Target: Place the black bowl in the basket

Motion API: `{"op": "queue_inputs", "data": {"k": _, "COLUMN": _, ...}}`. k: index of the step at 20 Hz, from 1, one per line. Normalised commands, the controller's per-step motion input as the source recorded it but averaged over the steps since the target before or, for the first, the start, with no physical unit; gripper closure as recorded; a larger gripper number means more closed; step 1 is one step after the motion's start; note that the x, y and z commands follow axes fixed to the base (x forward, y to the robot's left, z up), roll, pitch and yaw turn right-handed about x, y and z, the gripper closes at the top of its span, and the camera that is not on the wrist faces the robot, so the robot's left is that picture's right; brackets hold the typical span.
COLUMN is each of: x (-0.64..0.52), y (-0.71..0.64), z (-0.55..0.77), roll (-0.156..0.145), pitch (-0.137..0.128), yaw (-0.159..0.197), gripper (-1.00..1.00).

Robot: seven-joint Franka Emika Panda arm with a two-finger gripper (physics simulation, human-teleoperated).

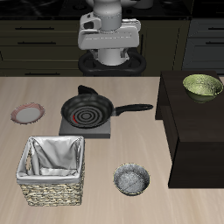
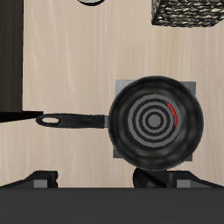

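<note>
Tabletop (image 1: 105,166) with black bowl (image 1: 131,180) beside basket (image 1: 55,170) (no readable labels); hand (image 1: 108,54) aloft, opened wide.

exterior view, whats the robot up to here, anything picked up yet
Nothing is held yet. The arm is raised at the back of the table, its hand looking down on the frying pan on its grey pad, with nothing between the fingers. The black bowl sits untouched near the table's front edge, beside the basket, which holds nothing. The hand is open wide.
</note>
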Motion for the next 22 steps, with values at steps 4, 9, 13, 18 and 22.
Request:
{"op": "queue_inputs", "data": {"k": 4, "x": 0.31, "y": 0.04, "z": 0.02, "roll": -0.027, "pitch": 0.010, "yaw": -0.008, "gripper": -1.00}}
{"op": "queue_inputs", "data": {"k": 9, "x": 0.37, "y": 0.05, "z": 0.00, "roll": -0.043, "pitch": -0.007, "yaw": -0.002, "gripper": -1.00}}
{"op": "queue_inputs", "data": {"k": 13, "x": 0.38, "y": 0.09, "z": -0.03, "roll": 0.004, "pitch": 0.016, "yaw": -0.015, "gripper": -1.00}}
{"op": "queue_inputs", "data": {"k": 18, "x": 0.28, "y": 0.09, "z": -0.02, "roll": 0.021, "pitch": 0.006, "yaw": -0.007, "gripper": -1.00}}
{"op": "queue_inputs", "data": {"k": 22, "x": 0.27, "y": 0.11, "z": -0.05, "roll": 0.008, "pitch": 0.021, "yaw": 0.016, "gripper": -1.00}}
